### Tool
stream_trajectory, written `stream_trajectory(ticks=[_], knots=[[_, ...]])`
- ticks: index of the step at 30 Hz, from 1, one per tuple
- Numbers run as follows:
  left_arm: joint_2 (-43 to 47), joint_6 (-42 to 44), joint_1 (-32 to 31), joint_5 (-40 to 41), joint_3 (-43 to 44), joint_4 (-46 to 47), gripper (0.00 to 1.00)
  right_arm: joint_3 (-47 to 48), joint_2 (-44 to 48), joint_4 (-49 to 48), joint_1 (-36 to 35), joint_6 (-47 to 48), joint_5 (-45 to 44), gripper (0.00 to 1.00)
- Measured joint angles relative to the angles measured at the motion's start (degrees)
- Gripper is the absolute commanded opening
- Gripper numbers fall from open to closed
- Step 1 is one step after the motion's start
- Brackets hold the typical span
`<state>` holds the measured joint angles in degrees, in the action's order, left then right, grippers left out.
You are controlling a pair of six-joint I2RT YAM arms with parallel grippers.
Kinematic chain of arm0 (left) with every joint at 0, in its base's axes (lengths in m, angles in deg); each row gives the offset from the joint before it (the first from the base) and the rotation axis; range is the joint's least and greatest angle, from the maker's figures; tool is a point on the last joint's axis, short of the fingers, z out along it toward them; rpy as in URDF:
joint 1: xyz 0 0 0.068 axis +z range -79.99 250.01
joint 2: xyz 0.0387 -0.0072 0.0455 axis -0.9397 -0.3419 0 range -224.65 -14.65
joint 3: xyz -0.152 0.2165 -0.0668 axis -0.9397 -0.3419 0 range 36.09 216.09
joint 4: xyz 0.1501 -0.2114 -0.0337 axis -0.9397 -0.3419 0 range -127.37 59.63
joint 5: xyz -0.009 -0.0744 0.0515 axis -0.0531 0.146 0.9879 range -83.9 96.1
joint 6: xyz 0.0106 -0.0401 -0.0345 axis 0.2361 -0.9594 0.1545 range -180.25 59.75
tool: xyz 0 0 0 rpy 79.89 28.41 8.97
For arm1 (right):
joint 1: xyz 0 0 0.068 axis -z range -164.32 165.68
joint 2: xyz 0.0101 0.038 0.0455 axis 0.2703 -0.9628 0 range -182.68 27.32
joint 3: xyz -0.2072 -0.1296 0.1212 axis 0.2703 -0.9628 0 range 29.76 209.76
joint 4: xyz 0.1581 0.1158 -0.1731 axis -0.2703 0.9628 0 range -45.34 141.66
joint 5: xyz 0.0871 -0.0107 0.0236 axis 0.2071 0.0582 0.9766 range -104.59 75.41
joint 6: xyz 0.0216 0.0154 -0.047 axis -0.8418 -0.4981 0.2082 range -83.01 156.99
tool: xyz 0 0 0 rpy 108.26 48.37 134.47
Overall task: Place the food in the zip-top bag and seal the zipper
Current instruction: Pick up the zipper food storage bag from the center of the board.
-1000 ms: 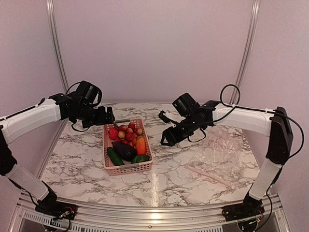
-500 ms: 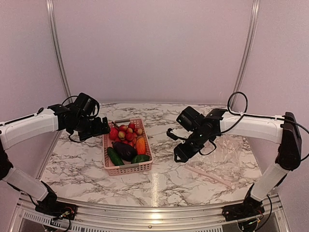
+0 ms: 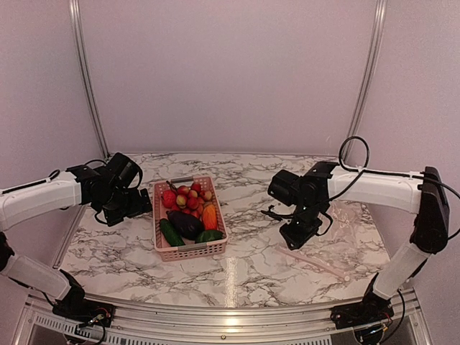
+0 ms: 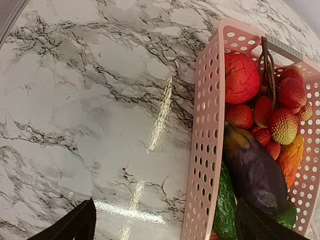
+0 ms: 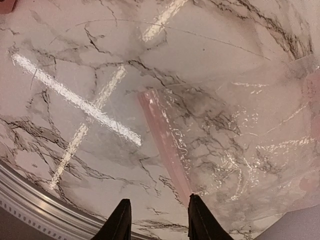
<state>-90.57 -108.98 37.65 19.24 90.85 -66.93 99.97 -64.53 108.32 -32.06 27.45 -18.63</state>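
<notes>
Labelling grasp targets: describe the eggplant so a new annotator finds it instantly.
On the marble table, find the pink latticed basket left of centre. In its near half lies the eggplant, between a dark green cucumber and an orange fruit. It is the only dark purple, glossy piece there.

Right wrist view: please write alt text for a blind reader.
A clear zip-top bag lies flat on a marble table, its pale pink zipper running diagonally toward the right gripper, whose two black fingertips stand apart at the bottom edge.
</notes>
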Motion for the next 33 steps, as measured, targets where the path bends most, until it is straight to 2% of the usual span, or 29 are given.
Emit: stream_trajectory(ticks=[8,16,21,33], knots=[[1.51,2.62,-0.02,2.27,1.05,2.12,0.99,-0.98,-1.68,5.97,0.0,-2.82,-4.09,0.28],[-1.9,6.67,0.0,2.27,2.8,2.45,0.99,-5.27,-2.93,5.92,0.0,-3.54,-4.61,0.29],[3.02,7.13,-0.02,1.79,-1.44,8.37,0.99,-5.73,-6.32,5.6,0.0,-4.09,-6.84,0.29],[6.38,6.93,-0.02,1.9,-2.38,11.34,0.99,-6.1,-11.02,5.4,0.0,-5.92,-10.38,0.34]])
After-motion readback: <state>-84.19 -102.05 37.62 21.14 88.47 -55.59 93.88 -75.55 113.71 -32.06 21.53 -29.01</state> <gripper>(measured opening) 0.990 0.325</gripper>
